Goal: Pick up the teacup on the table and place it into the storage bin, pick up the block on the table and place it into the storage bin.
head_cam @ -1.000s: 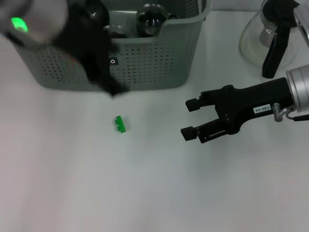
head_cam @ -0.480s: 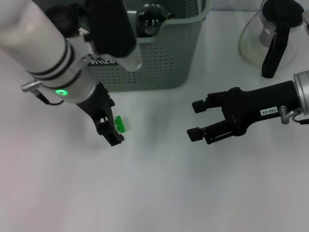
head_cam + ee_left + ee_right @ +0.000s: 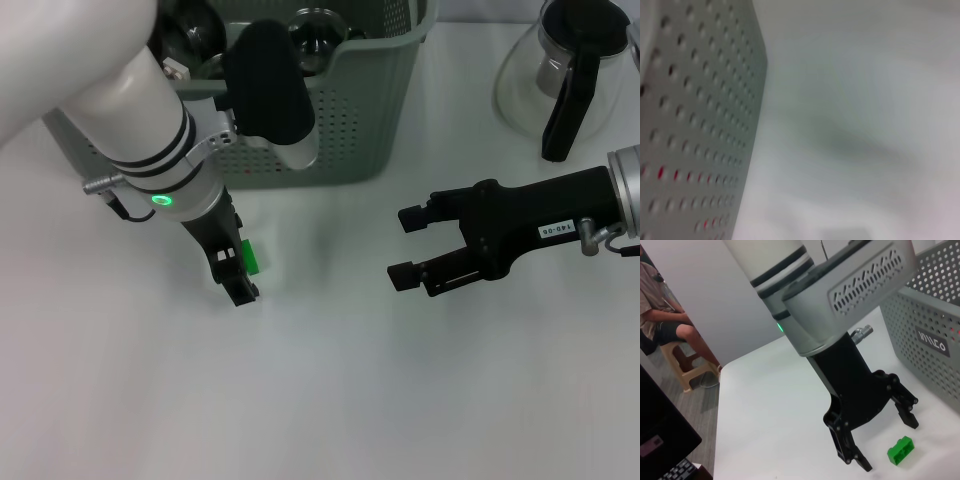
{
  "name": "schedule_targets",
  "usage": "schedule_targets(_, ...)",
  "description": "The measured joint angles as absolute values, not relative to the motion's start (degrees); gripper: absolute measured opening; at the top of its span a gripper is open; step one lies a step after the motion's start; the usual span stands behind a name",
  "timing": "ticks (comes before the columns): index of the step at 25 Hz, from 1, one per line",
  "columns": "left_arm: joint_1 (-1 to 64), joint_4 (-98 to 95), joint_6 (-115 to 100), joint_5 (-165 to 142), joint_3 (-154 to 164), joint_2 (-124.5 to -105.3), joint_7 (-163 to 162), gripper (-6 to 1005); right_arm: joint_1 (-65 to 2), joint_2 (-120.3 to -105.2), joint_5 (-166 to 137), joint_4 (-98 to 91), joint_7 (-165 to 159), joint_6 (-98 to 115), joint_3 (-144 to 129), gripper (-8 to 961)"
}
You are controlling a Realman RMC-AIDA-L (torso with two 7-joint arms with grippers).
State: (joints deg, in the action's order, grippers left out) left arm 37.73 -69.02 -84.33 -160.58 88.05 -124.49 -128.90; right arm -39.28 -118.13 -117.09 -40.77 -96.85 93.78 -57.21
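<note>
The left gripper (image 3: 237,265) is low over the white bench (image 3: 320,400), just in front of the storage bin (image 3: 330,120). Its fingers are spread, one on each side of the green block (image 3: 250,257). The right wrist view shows the same: the block (image 3: 900,450) lies flat on the bench between the two black fingertips (image 3: 911,421), and neither finger can be seen touching it. A green indicator light glows on the left wrist.

The block sits near the front wall of the storage bin but apart from it. The bin is grey-green with perforated sides; a small black label with white letters shows on its wall in the right wrist view (image 3: 931,340). Dark rounded glass items (image 3: 315,25) lie inside the bin; whether one is the teacup cannot be told. The left wrist view shows only the bin's perforated wall (image 3: 695,125) next to bare bench surface, heavily blurred.

The right gripper (image 3: 406,246) hovers over the bench well to the right of the block, fingers spread and holding nothing, pointing toward the block.

A glass teapot (image 3: 560,70) with a black handle stands on the bench at the far right, apart from the bin.

A seated person (image 3: 665,315) and a stool appear beyond the bench edge in the right wrist view.
</note>
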Motion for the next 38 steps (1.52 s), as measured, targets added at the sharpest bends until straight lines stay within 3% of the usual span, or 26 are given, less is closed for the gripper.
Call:
schedule_targets(18, 41.11, -63.06, -82.44, -160.05, 88.08, -124.57, -130.27, 933, -39.32, -118.03, -117.16, -40.33, -96.76, 93.50, -57.12, 940)
schedule_targets(24, 42.56, -60.51, -81.98, -160.04, 87.58, -124.45, -130.76, 782, -39.31, -117.97, -117.12, -40.33, -96.76, 93.43, -57.12, 940)
schedule_targets(29, 42.67, -60.87, -81.89, -159.99, 87.59, -124.51, -131.06, 557, -39.28, -117.95, -117.09, -40.33, -96.76, 93.42, -57.12, 940)
schedule_targets(38, 42.62, -64.35, -86.77, -159.53, 86.72, -124.47, -131.82, 413, -39.22, -117.95, -117.07, -40.34, -96.25, 93.41, -57.13, 941)
